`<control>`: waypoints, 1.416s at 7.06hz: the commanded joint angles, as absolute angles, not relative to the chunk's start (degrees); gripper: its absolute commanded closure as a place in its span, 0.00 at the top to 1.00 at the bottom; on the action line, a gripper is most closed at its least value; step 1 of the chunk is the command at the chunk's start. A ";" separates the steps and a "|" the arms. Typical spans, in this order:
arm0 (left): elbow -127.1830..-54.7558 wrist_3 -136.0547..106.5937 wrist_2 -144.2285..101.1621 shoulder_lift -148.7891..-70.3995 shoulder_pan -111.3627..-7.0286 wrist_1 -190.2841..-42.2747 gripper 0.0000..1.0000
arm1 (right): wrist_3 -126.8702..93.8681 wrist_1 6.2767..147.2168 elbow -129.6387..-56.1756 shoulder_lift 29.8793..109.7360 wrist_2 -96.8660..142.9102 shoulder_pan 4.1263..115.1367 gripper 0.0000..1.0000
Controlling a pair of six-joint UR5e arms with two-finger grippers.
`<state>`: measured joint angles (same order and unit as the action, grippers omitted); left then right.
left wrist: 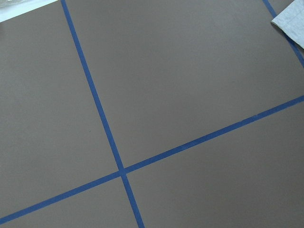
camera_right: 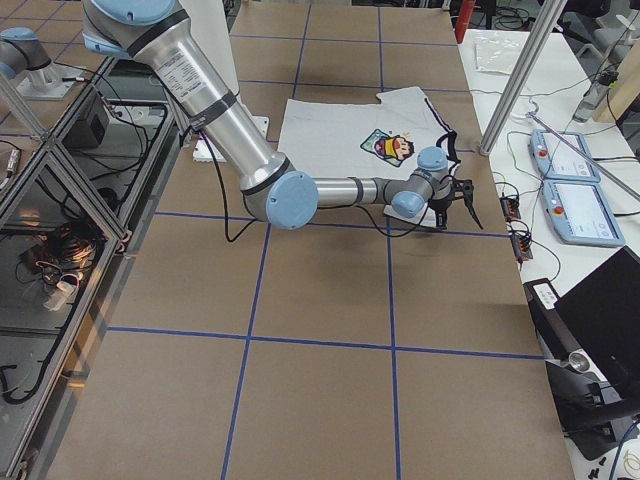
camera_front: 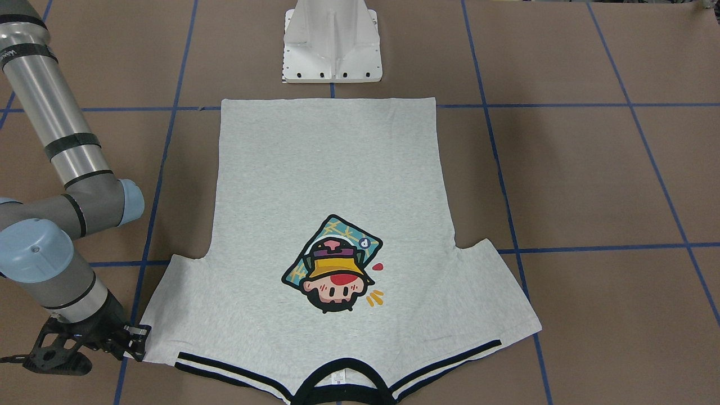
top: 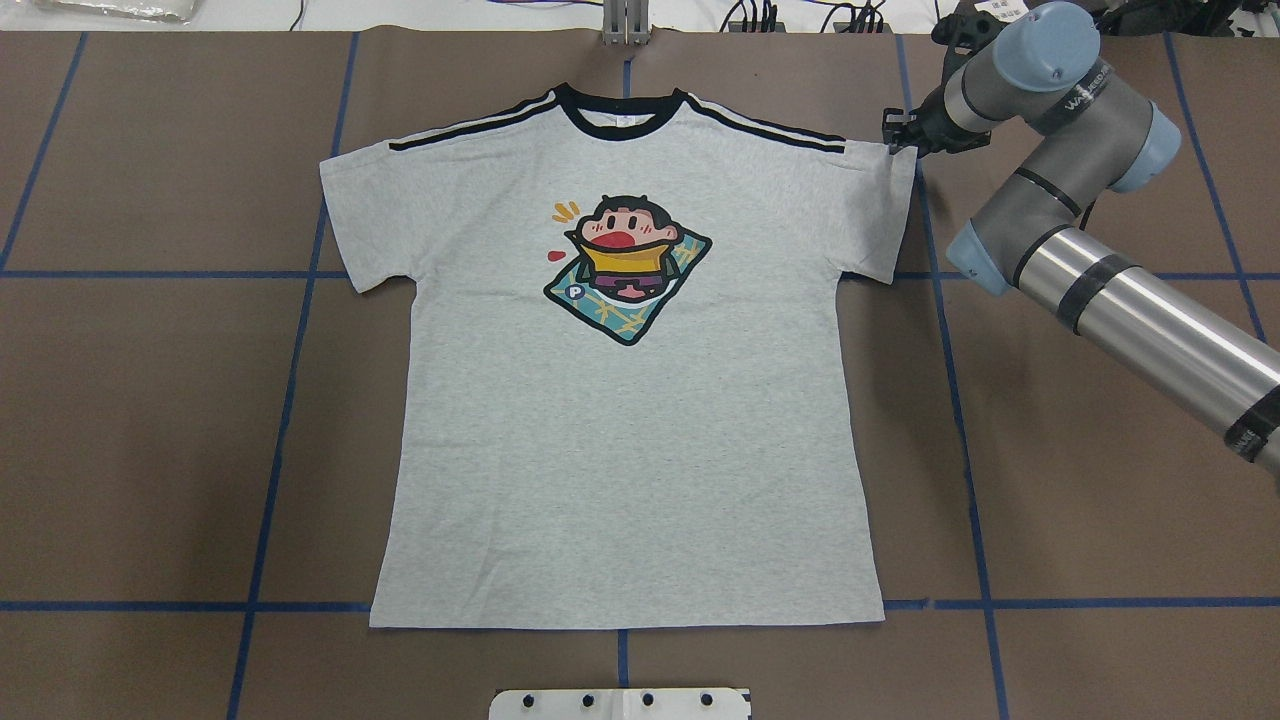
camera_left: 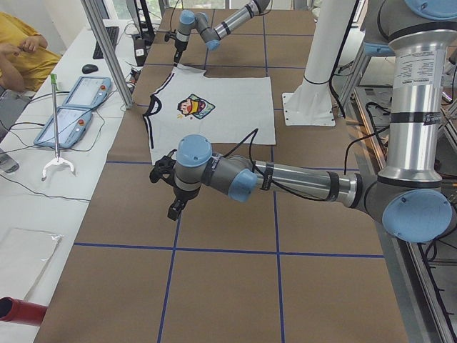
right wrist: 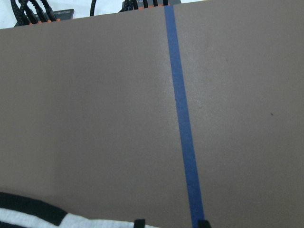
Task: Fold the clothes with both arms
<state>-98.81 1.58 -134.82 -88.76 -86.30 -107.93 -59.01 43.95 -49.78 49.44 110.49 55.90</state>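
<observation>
The light grey T-shirt [top: 630, 420] lies flat and spread out on the brown table, print up, with the black collar [top: 620, 115] at the far edge from the robot. My right gripper [top: 903, 135] is low at the outer top corner of the shirt's sleeve [top: 880, 200]. In the right wrist view its fingertips [right wrist: 139, 222] stand apart over bare table, with the striped shirt edge [right wrist: 90, 221] just beside them, so it is partly open. My left gripper [camera_left: 175, 206] hovers over bare table away from the shirt. It shows only in the left side view, so I cannot tell its state.
The white base block [camera_front: 332, 50] stands at the robot's edge near the hem. Blue tape lines [top: 290, 330] cross the table. A side desk with tablets [camera_left: 75, 107] and a seated person [camera_left: 21, 43] runs along the far edge. Cables [right wrist: 42, 12] lie beyond the right gripper.
</observation>
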 commanded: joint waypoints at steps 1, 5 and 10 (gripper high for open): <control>-98.96 1.58 -134.82 -88.77 -86.31 -107.93 1.00 | -59.06 43.95 -50.01 49.40 110.92 56.07 0.00; -99.14 1.67 -134.91 -89.03 -86.31 -108.28 1.00 | -71.23 48.66 -63.78 49.05 112.33 53.02 0.00; -98.79 1.50 -134.91 -88.95 -86.04 -110.74 1.00 | -77.52 51.59 -48.91 34.92 100.74 45.09 0.00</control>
<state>-98.73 1.56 -134.91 -88.96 -86.07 -110.70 -77.27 51.34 -53.49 38.18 103.06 45.85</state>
